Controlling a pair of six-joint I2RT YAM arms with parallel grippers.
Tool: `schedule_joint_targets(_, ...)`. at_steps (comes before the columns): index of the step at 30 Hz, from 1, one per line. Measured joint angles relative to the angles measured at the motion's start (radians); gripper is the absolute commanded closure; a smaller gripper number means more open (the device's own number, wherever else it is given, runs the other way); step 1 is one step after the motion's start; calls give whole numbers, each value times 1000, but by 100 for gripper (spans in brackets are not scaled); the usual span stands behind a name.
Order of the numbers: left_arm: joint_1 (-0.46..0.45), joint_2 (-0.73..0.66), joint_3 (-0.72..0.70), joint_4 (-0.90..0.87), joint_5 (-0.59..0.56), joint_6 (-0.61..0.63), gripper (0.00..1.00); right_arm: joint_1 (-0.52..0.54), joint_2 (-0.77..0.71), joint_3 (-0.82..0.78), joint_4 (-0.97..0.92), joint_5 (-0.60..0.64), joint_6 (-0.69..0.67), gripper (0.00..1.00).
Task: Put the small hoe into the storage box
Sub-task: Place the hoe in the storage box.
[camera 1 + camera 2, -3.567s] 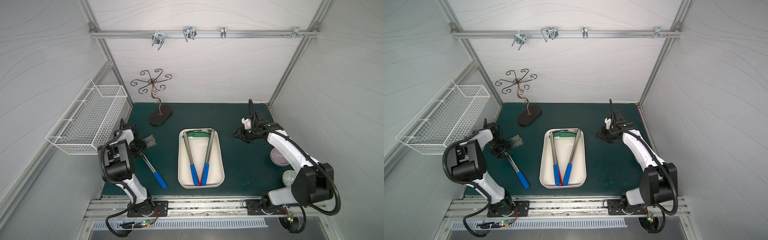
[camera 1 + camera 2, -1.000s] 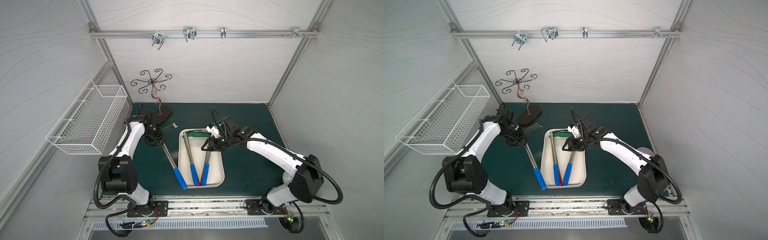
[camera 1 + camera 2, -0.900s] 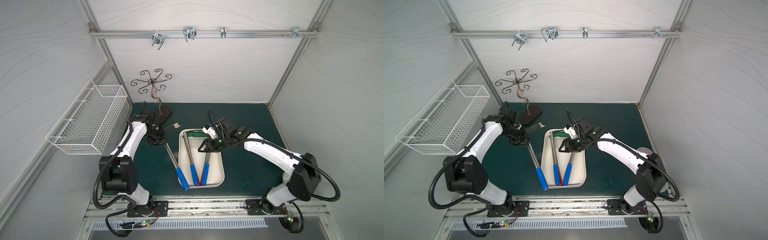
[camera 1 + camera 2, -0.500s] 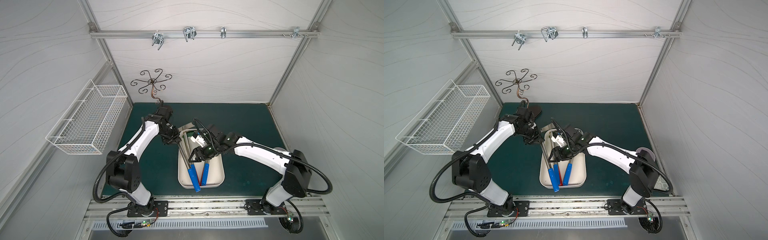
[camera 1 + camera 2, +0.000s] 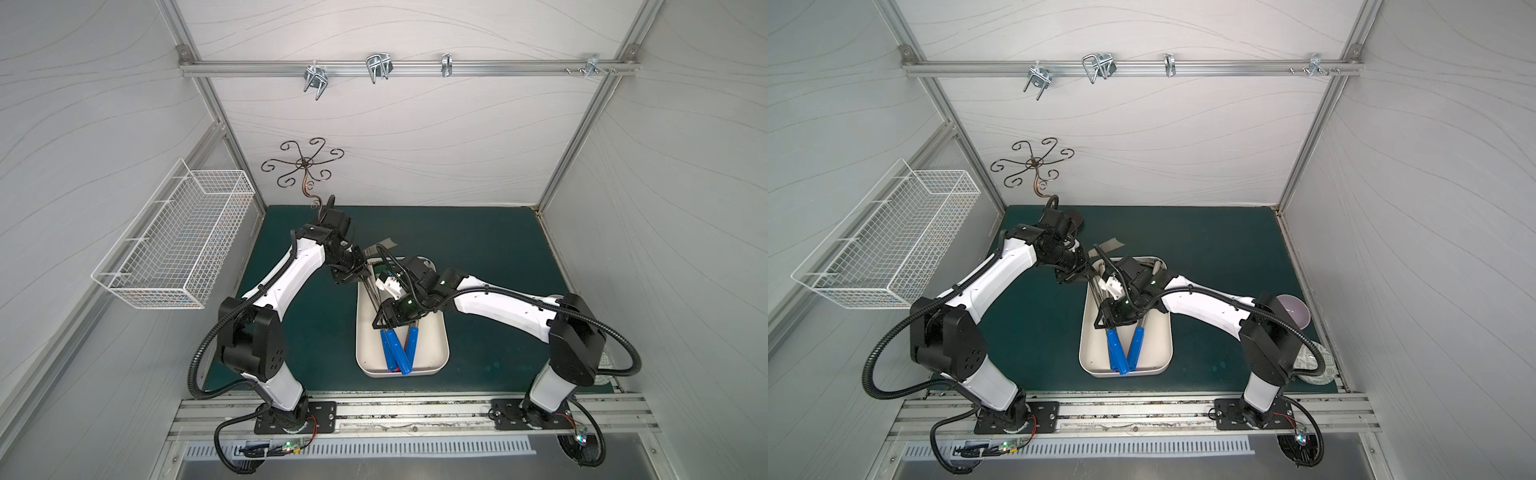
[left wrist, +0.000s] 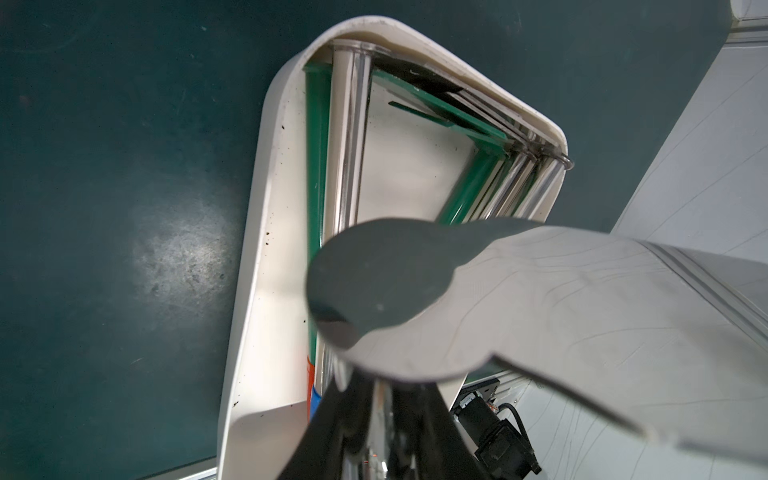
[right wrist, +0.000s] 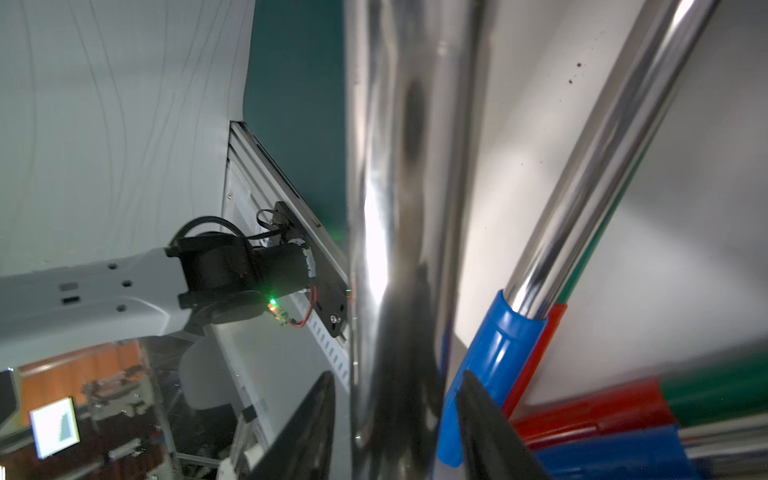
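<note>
The small hoe has a grey blade (image 5: pixel 384 243) (image 5: pixel 1111 245) (image 6: pixel 415 291), a chrome shaft (image 7: pixel 395 208) and a blue handle (image 5: pixel 1117 353). It slants over the storage box (image 5: pixel 440 361) (image 5: pixel 1165 357) (image 6: pixel 249 249), a cream tray, with its handle end still in the air. My left gripper (image 5: pixel 353 274) (image 5: pixel 1075 272) (image 6: pixel 380 415) is shut on the shaft just below the blade. My right gripper (image 5: pixel 384 320) (image 5: pixel 1106 318) (image 7: pixel 395 415) straddles the shaft just above the blue handle, its fingers (image 7: pixel 307 428) close on either side with thin gaps, so open.
Two more blue-handled hoes (image 5: pixel 411 343) (image 6: pixel 349 145) lie in the tray. A white wire basket (image 5: pixel 174 245) hangs on the left wall. A scrolled metal stand (image 5: pixel 307 174) is at the back left, and a purple bowl (image 5: pixel 1293 318) sits at the right edge.
My left arm has carried the hoe rightward from the mat over the tray, dropping its handle inside. My right gripper has moved onto the shaft and its jaws are closing around it.
</note>
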Motion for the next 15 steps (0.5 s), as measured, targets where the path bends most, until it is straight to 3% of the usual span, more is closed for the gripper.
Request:
schedule_joint_targets(3, 0, 0, 0, 0, 0, -1, 98, 5, 5, -1, 6, 11, 16, 100)
schedule_joint_targets(5, 0, 0, 0, 8, 0, 0, 91, 5, 4, -1, 7, 18, 18, 100)
schedule_joint_targets(10, -2, -39, -64, 89, 11, -10, 65, -8, -14, -17, 21, 5, 29, 100)
schedule_joint_targets(15, -3, -139, -237, 301, 23, -48, 52, -53, -62, -80, 111, -126, 85, 100)
